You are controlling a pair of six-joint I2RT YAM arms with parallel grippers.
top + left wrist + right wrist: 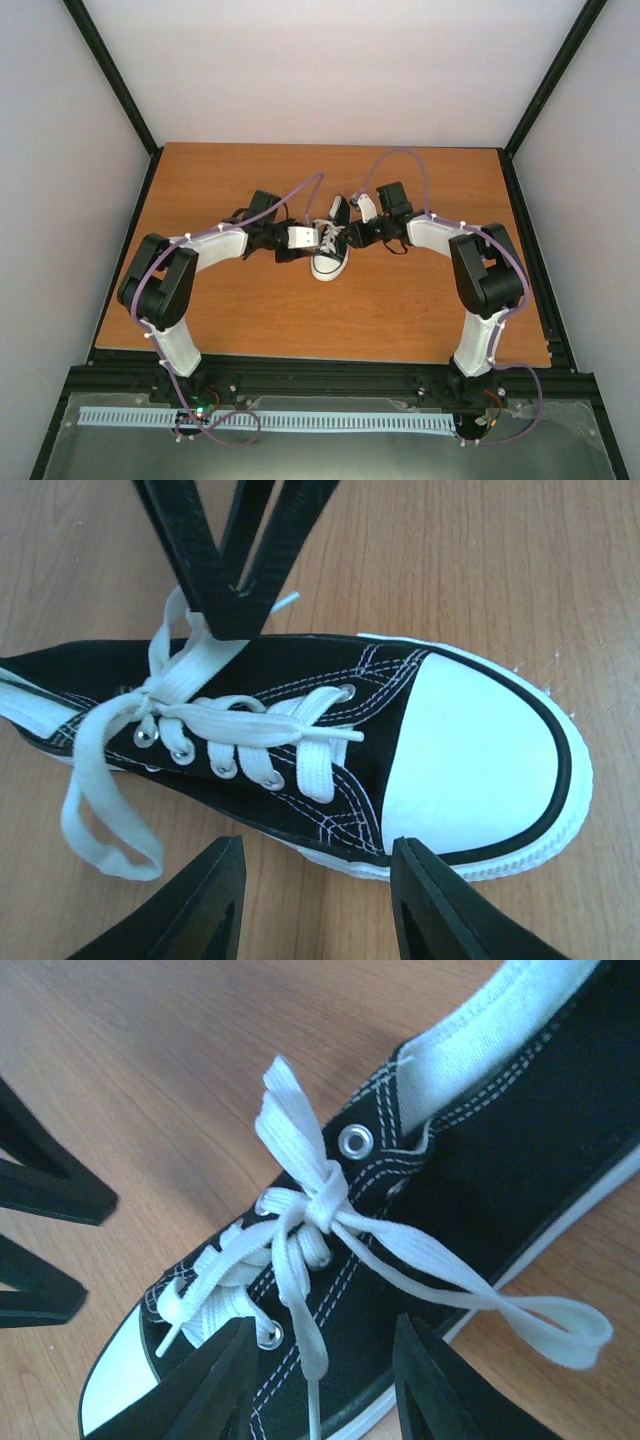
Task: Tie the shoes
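A brown wooden table (pixel 250 320) fills the middle of the top view, closed in by plain white walls (pixel 340 70) and black frame posts (pixel 110 75) running to the upper corners, with a black rail (pixel 330 380) and a white slotted strip (pixel 300 420) along the bottom.

Bright, even light; soft shadows, wrist views sharp, overhead slightly soft.
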